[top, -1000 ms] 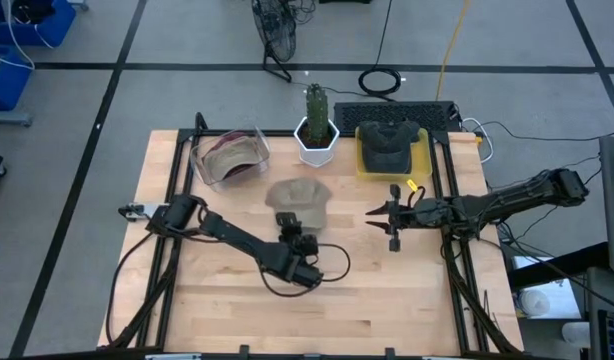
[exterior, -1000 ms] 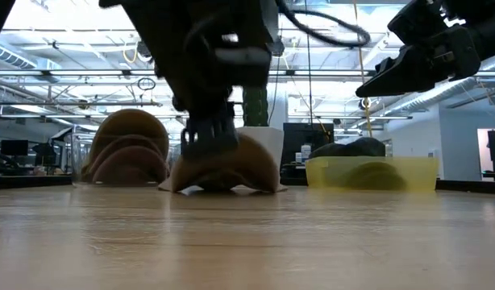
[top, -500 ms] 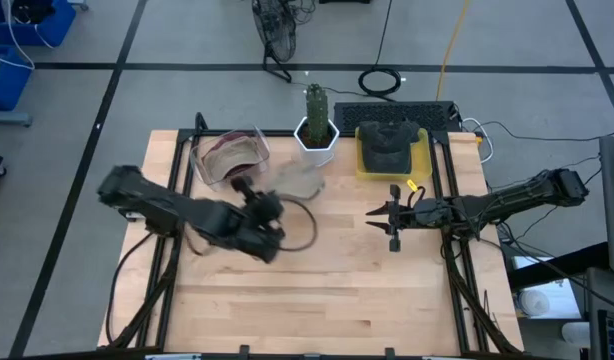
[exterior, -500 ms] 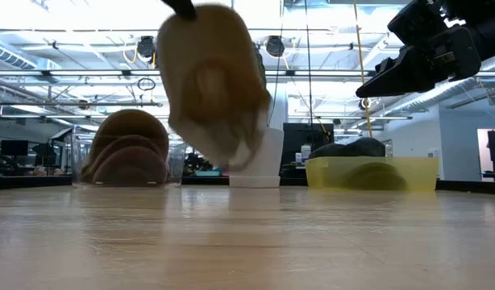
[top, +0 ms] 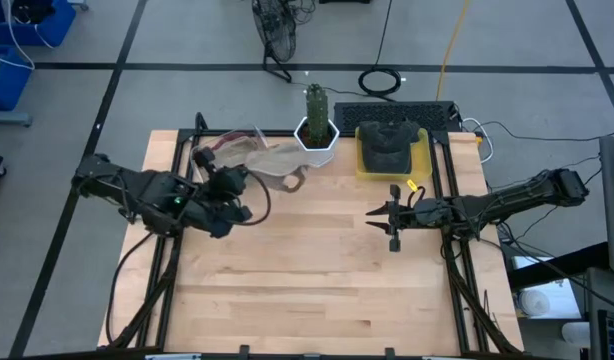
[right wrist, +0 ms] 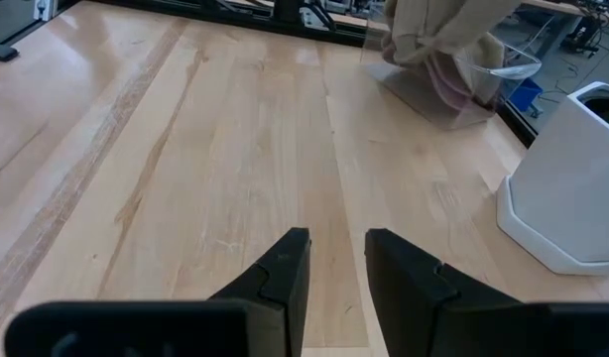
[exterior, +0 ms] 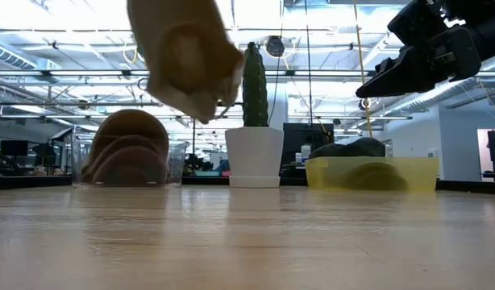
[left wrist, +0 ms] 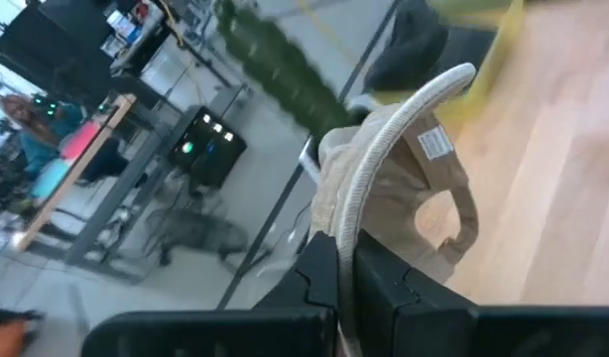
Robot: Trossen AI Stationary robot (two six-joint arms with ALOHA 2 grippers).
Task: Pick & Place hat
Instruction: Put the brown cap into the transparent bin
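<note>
Clear bin: a see-through container [top: 225,158] stands at the desk's far left part; tan hats are stacked inside it, seen as a rounded pile [exterior: 128,151] in the low view.
Yellow tray: a yellow tray [top: 419,156] sits at the far right part of the desk and holds a dark hat [top: 389,143].
White pot: a white pot [top: 317,143] between the bin and the tray holds a green cactus [top: 315,104].
Hat: a beige hat [top: 279,162] hangs in the air above the desk, over the far edge between the clear bin and the white pot; in the low view it floats high, its underside [exterior: 187,64] showing.
Left tool: the left tool [top: 233,180] is clenched on the hat's brim edge; the wrist view shows the brim [left wrist: 384,159] pinched between the dark fingers [left wrist: 319,273], with the crown hanging beyond them.
Right tool: the right tool [top: 373,214] waits above the desk's right half, well apart from the hat, fingers [right wrist: 285,273] parted with nothing between them.
Desk: a light wooden desk [top: 317,280], bare in its near half.
</note>
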